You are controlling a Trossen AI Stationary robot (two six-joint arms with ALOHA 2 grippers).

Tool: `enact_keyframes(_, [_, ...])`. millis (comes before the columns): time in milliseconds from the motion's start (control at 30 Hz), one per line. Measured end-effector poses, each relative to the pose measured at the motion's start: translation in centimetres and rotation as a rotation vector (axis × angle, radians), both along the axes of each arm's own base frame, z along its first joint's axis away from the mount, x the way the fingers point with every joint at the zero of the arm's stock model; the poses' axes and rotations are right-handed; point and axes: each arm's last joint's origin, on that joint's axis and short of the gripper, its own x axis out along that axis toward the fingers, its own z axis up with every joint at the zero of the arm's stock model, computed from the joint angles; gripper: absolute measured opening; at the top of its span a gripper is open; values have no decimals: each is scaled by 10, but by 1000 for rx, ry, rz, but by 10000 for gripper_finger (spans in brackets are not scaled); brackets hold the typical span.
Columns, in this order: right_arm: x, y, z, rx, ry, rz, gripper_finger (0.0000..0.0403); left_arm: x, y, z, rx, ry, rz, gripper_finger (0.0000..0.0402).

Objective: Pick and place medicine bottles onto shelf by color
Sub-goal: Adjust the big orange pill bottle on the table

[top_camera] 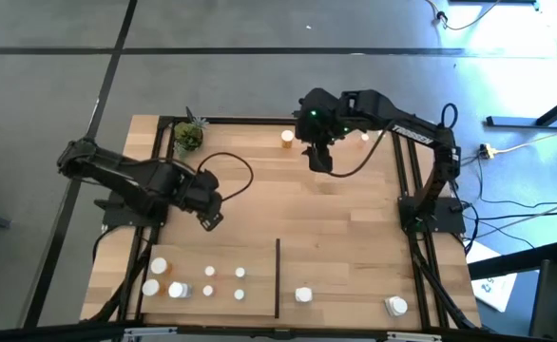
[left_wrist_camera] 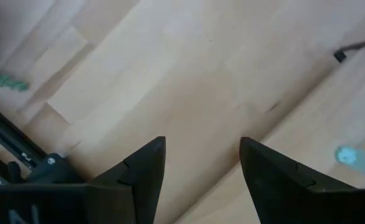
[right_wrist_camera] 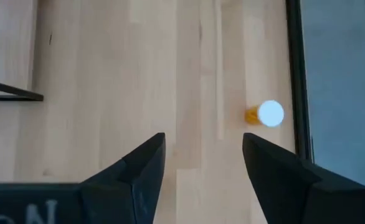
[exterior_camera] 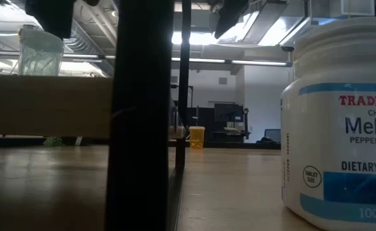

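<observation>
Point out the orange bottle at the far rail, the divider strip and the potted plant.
orange bottle [top_camera: 286, 139], high view, on its white cap.
divider strip [top_camera: 278, 280], high view, midway along the black strip.
potted plant [top_camera: 188, 137], high view, on its green leaves.

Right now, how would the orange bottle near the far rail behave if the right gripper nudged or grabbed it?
The orange bottle stands upright, small and narrow, so a sideways nudge would probably tip it. Once down, its round body would likely roll. The right gripper shows open and empty, wide enough for it.

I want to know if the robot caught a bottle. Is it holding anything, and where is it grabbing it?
No, nothing is held. The left gripper and the right gripper are both open with only bare wood between their fingers.
</observation>
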Motion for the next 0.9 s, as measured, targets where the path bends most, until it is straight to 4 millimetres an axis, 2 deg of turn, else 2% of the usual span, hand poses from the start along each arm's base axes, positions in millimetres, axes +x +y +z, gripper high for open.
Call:
enact_keyframes(300, [7,-39,-19,196,-37,137,211,11,31,2,74,-43,42,198])
enact_keyframes(533, [15,-69,-46,180,22,173,208,23,57,5,178,-96,-83,198])
enact_keyframes(667, [18,-82,-56,179,43,144,208,26,81,7,242,-95,-148,198])
enact_keyframes(900, [11,-97,-56,227,27,44,208,29,134,10,282,-144,-368,198])
